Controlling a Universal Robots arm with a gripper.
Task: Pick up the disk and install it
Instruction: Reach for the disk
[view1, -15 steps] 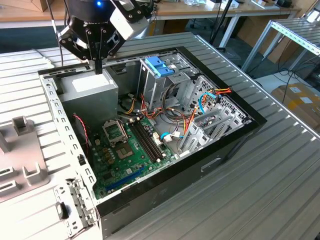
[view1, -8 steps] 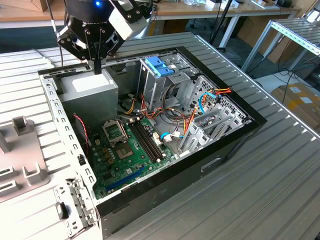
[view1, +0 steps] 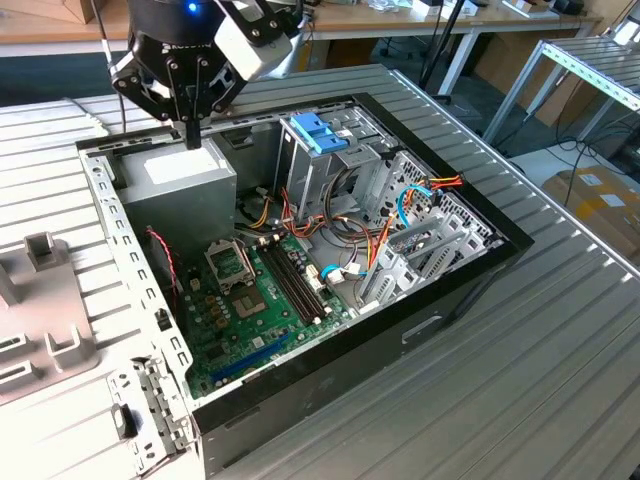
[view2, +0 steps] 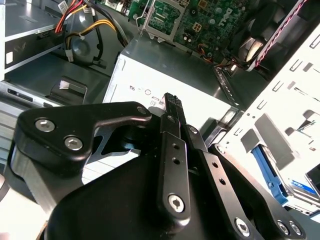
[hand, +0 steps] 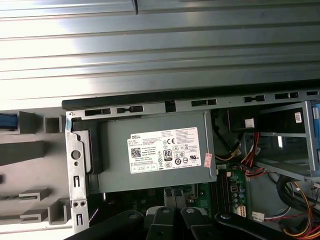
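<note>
One pale grey moulded fixture (view1: 40, 300) sits at the exterior view's left, outside the open black computer case (view1: 450, 295). The light-blue-railed disk (view2: 267, 170) lies by it, beyond the case's perforated wall. Rightward, the black gripper (view1: 191, 140) hangs above the grey boxy power supply (view1: 185, 180), its fingers pressed together and empty.

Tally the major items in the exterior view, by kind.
Case: 1
Power supply: 1
Motherboard: 1
Blue bracket: 1
Grey moulded fixture: 1
Total: 5
</note>
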